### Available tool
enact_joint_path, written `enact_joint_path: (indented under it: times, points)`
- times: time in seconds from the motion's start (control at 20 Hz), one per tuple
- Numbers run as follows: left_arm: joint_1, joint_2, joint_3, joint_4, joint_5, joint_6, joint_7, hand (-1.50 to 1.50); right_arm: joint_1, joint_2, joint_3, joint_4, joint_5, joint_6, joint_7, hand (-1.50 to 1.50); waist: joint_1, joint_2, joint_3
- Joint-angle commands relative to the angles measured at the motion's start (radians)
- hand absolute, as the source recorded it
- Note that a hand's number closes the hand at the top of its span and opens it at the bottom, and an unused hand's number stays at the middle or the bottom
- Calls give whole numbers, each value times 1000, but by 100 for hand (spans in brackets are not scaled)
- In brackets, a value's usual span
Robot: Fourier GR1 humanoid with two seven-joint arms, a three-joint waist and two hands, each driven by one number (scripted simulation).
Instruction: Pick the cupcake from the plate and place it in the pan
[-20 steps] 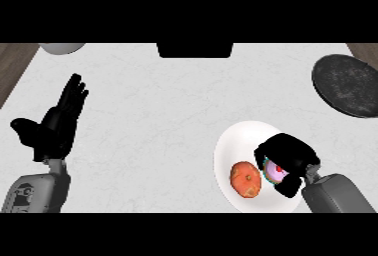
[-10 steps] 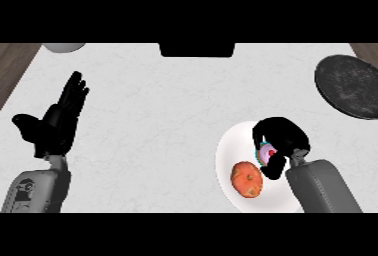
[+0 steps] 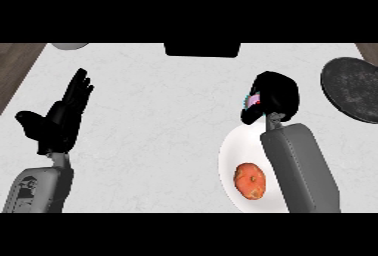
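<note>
1. The cupcake (image 3: 253, 100) is in the right hand (image 3: 275, 97). Only a small pink and teal part shows at the hand's left side, because the black fingers are curled around it and cover the rest.
2. The right hand with the cupcake is above the upper rim of the white plate (image 3: 230, 160), over the counter (image 3: 162, 110). I judge the cupcake is lifted off the plate, since it no longer sits on the white surface.
3. An orange round food (image 3: 249, 180) lies on the plate, beside the grey right forearm. It is not part of the task.
4. The dark pan (image 3: 356, 89) is at the right edge, apart from the hand. The carry must go to the right, I think, until the cupcake is over it.
5. The left hand (image 3: 63, 117) rests at the left side, its fingers straight and holding nothing.
</note>
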Motion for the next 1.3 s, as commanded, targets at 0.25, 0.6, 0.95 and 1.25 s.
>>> enact_joint_path:
  times: [0.25,0.6,0.95,1.25]
  points:
    - [-15,-7,10,-8,-9,29,18,0,-208,-46,-108,121,86,-272,96,150,-26,-6,0]
    - [18,6,35,12,16,-5,-41,0,-268,-155,-332,241,-118,-487,-58,150,-19,1,0]
    - [-13,6,37,21,6,5,-32,0,-237,-373,-444,490,-186,-570,-275,150,-15,5,1]
    - [12,-27,-3,-4,-20,22,-18,0,-244,-531,-494,709,-169,-666,-394,150,6,13,2]
